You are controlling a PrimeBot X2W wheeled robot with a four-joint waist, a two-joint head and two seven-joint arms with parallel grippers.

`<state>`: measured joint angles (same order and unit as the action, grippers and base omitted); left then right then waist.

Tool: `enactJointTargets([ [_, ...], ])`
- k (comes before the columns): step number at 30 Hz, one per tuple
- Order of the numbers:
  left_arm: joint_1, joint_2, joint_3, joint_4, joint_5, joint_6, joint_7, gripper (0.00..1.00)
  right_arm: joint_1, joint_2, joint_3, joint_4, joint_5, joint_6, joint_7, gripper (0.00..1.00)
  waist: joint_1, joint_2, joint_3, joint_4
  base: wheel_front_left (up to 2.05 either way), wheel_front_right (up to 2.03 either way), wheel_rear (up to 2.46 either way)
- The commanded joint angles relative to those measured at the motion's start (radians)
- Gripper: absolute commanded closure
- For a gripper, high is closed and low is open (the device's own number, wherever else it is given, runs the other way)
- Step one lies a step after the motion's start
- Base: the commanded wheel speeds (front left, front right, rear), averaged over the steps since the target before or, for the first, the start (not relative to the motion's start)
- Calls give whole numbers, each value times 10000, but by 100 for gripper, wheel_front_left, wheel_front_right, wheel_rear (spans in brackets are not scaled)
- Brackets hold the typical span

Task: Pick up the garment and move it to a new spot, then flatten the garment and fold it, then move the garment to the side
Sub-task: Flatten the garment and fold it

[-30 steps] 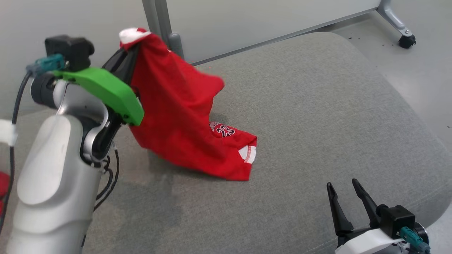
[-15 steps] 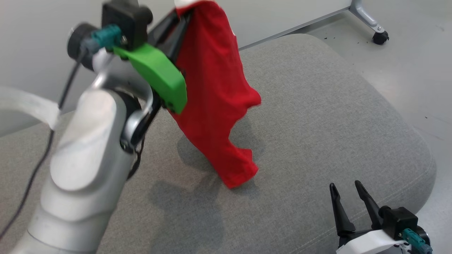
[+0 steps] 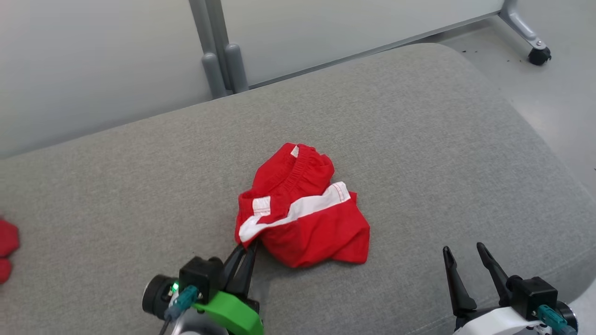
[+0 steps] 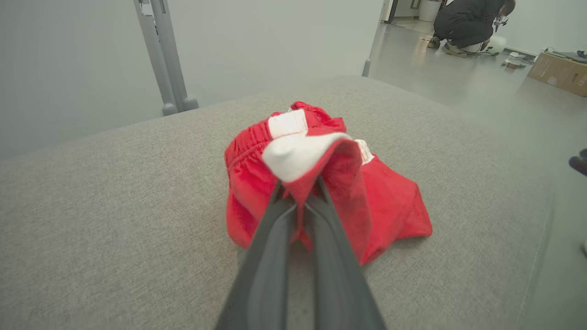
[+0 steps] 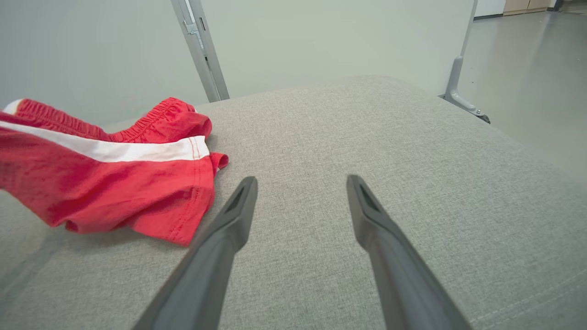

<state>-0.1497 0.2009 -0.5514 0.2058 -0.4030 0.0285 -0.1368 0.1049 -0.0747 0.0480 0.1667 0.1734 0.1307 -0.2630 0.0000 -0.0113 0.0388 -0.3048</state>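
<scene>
The garment (image 3: 307,223) is a pair of red shorts with a white stripe and an elastic waistband, lying crumpled on the grey cushion (image 3: 419,116). My left gripper (image 3: 247,246) is low at the cushion's front, shut on the garment's near left corner. In the left wrist view the fingertips (image 4: 282,201) pinch a red-and-white fold of the garment (image 4: 390,197), which is raised slightly off the cushion. My right gripper (image 3: 463,251) stands open at the lower right, apart from the cloth. In the right wrist view the garment (image 5: 114,183) lies left of the open right gripper (image 5: 300,181).
A grey divider post (image 3: 219,60) stands behind the cushion, and a caster wheel (image 3: 539,55) sits on the floor at the far right. Another red thing (image 3: 7,251) shows at the left edge. A person (image 4: 467,23) crouches far off beside a cardboard box (image 4: 557,73).
The garment hung high from my raised left gripper; now it lies bunched on the cushion with the left gripper down low, still shut on it. The head camera has shifted too.
</scene>
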Motion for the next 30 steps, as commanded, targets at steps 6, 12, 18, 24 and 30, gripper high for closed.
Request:
enactJointTargets([
  [6, 809, -506, -179, 689, 138, 111, -1064, 88, 4, -209, 7, -19, -40, 1, -27, 0, 0, 113, 148, 984, 0, 0, 0],
  [12, 1160, -934, -271, 1567, -32, -196, -1266, 95, 23, -267, 81, 34, -15, 1, -27, 0, 0, 113, 268, 1387, 0, 0, 0],
  [18, 1302, -1225, -393, 2316, -176, -536, -1289, 0, 90, -343, 109, 50, -7, 1, -27, 0, 0, 113, 310, 1536, 0, 0, 0],
  [24, 1481, -1173, -506, 2449, -186, -659, -1270, 0, 66, -421, 137, 66, -46, 1, -27, 0, 0, 113, 233, 1462, 0, 0, 0],
  [30, 2137, -469, -399, 1055, -233, -321, -781, 0, 152, -410, 81, 71, -48, 1, -27, 0, 0, 113, 117, 1275, 0, 0, 0],
])
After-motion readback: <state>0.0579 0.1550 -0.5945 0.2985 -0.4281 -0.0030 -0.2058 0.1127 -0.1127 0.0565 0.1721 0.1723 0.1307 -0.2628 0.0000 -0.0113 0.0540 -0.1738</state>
